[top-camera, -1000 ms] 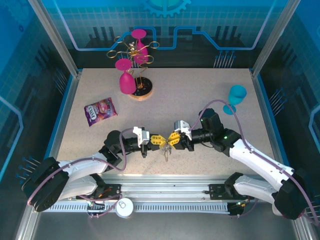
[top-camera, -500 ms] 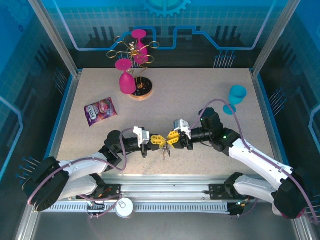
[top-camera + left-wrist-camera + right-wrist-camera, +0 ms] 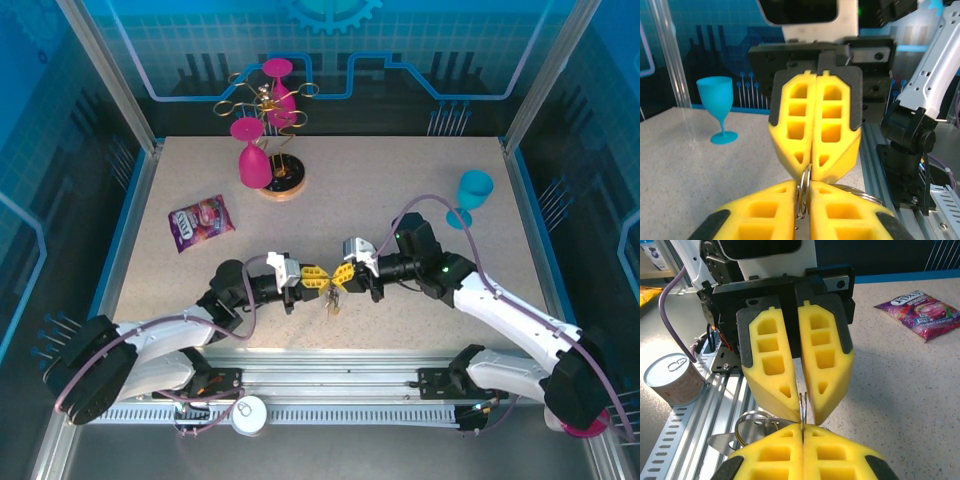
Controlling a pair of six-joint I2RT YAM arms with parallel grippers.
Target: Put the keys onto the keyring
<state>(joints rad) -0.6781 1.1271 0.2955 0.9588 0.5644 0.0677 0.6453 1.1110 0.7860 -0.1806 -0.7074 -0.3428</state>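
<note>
The left tool (image 3: 319, 280) and the right tool (image 3: 337, 281) meet tip to tip over the table (image 3: 420, 190), to the right of the purple snack packet (image 3: 200, 222) and nearer the arm bases than it. The right tool has its yellow fingers pressed together, and the left tool has its slightly apart, at the keyring (image 3: 802, 407), a thin silvery wire ring standing edge-on between the two pairs of tips. More wire loops bulge out beside the right tool's fingers. The keys (image 3: 330, 303) dangle just beneath the meeting point; whether they touch the table cannot be told, and their heads are too small to make out. Well to the right of the packet, a blue goblet (image 3: 473, 192) stands upright.
</note>
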